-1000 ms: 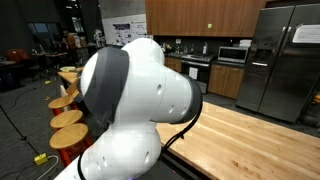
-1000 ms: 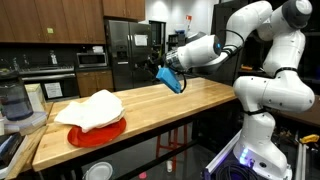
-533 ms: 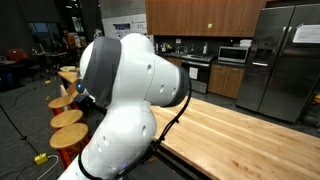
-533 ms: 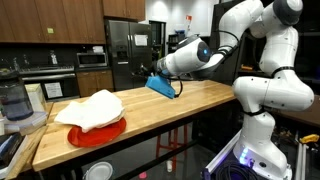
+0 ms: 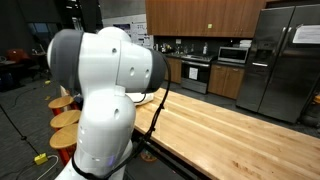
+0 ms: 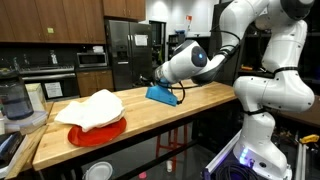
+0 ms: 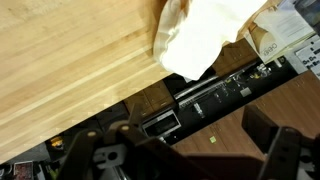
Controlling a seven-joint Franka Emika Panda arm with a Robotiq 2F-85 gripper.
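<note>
At the left end of the wooden surface (image 6: 140,118), a white cloth (image 6: 90,108) is seen heaped on a red plate (image 6: 105,137). Further right, apart from both, the claw (image 6: 160,93) is held well above the surface, its jaws spread wide and nothing gripped. It does not touch the wood. If it is driven too low, the wood may be scraped. A careless sideways sweep down low could shove the red plate and white cloth toward the edge.
</note>
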